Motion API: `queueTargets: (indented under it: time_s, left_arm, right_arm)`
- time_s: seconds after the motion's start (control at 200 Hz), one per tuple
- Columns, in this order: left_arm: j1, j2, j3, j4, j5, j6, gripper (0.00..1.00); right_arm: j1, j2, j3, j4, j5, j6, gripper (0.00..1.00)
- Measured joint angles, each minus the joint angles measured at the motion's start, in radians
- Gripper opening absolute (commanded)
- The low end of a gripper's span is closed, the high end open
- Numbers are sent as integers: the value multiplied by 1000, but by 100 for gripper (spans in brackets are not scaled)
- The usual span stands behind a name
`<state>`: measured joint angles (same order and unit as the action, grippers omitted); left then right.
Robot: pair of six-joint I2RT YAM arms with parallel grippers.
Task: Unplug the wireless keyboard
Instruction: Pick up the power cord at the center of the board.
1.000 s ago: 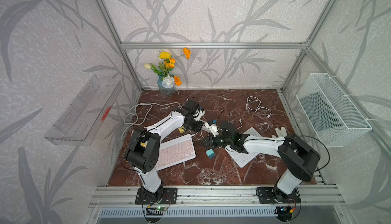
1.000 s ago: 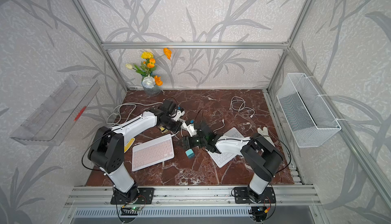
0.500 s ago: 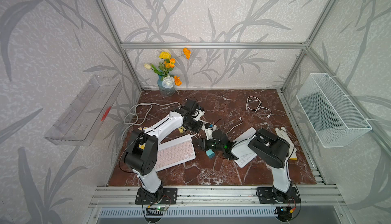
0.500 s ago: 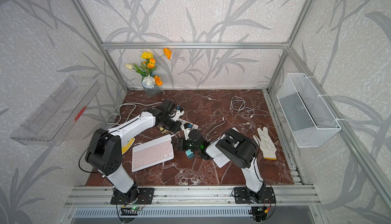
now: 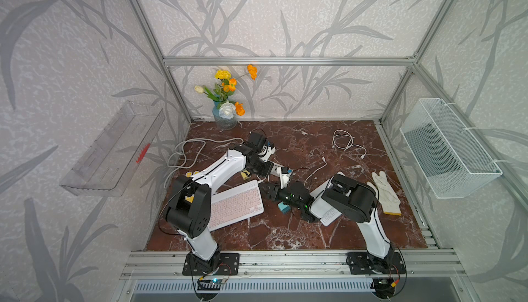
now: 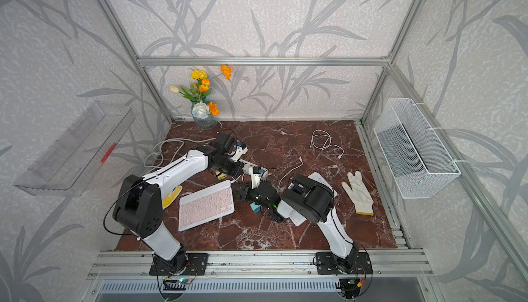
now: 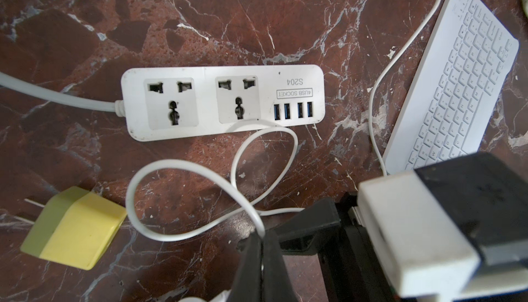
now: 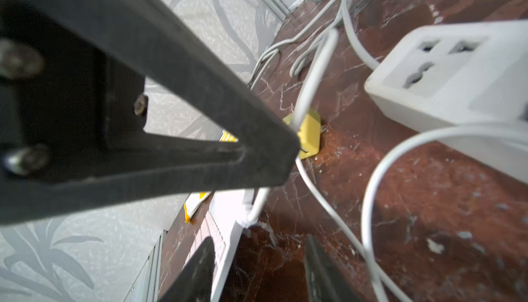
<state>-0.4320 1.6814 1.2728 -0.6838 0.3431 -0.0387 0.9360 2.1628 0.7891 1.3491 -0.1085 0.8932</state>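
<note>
The pink wireless keyboard (image 5: 234, 205) (image 6: 205, 209) lies at the front left of the marble table. A white cable (image 7: 183, 172) is plugged into its far right corner, and its plug (image 8: 255, 209) shows in the right wrist view against the keyboard's edge (image 8: 228, 237). My left gripper (image 7: 261, 236) (image 5: 267, 173) is shut on this cable a short way above the plug. My right gripper (image 8: 257, 275) (image 5: 267, 192) is open, low at that keyboard corner, one finger over the keyboard and one over bare table. Nothing is between its fingers.
A white power strip (image 7: 223, 100) and a yellow adapter (image 7: 74, 229) lie just behind the keyboard. A white keyboard (image 5: 328, 216) sits under my right arm, a teal block (image 5: 284, 207) beside it. Further off: glove (image 5: 384, 192), coiled cable (image 5: 345, 143), flower vase (image 5: 225, 115).
My right arm has folded back and its gripper has moved left to the pink keyboard's corner, jaws a little narrower. The left gripper stays shut on the cable.
</note>
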Motion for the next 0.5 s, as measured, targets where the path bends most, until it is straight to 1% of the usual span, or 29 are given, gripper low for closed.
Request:
queueTargets:
  time_s: [0.19, 0.27, 0.5]
  left_arm:
    - [2, -30, 0, 0, 5, -9, 0]
    - [2, -32, 0, 1, 11, -11, 0]
    - [6, -37, 0, 3, 18, -16, 0]
  right_arm:
    - [-1, 3, 50, 11, 3, 42, 42]
    - [-4, 10, 77, 20, 2, 61, 37]
    - [-11, 23, 107, 15, -19, 97, 11]
